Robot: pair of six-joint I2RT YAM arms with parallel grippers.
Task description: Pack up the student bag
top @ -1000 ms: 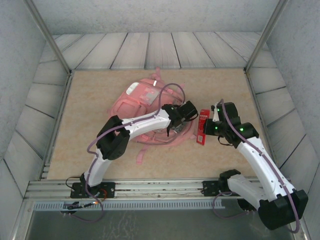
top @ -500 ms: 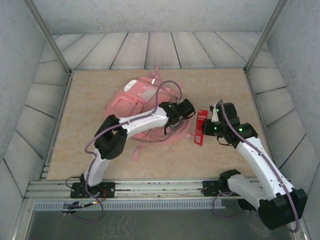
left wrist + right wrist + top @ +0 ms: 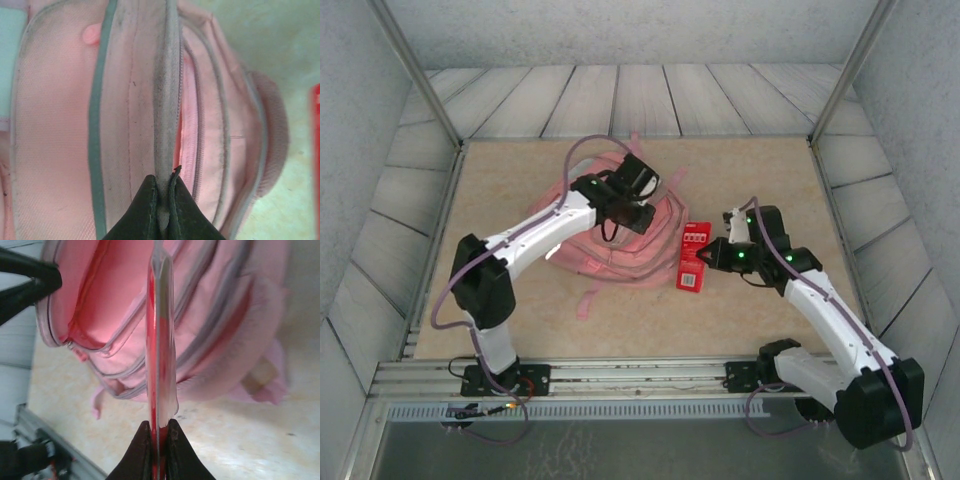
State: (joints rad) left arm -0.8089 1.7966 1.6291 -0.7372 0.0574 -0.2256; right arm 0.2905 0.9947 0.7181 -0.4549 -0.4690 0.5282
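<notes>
The student bag [image 3: 642, 250], a soft pink backpack, lies at the middle of the tan table. My left gripper [image 3: 632, 212] is over its top and shut on the grey-trimmed zip edge [image 3: 167, 100], holding that edge up; in the left wrist view the gripper [image 3: 164, 200] pinches the fabric. The bag's main opening [image 3: 107, 300] gapes, showing a pink lining. My right gripper [image 3: 713, 257] is just right of the bag, shut on a flat red pack [image 3: 693, 257]. In the right wrist view the pack [image 3: 160, 340] stands edge-on in front of the bag, between the fingers [image 3: 145, 450].
A loose pink strap [image 3: 588, 300] trails from the bag toward the near edge. A metal rail [image 3: 640, 375] with both arm bases runs along the table's front. Grey plank walls and slanted frame posts [image 3: 420, 75] enclose the table.
My left gripper has closed on the bag's zip edge and swung back and left, lifting it. The right gripper has carried the red pack left, closer to the bag.
</notes>
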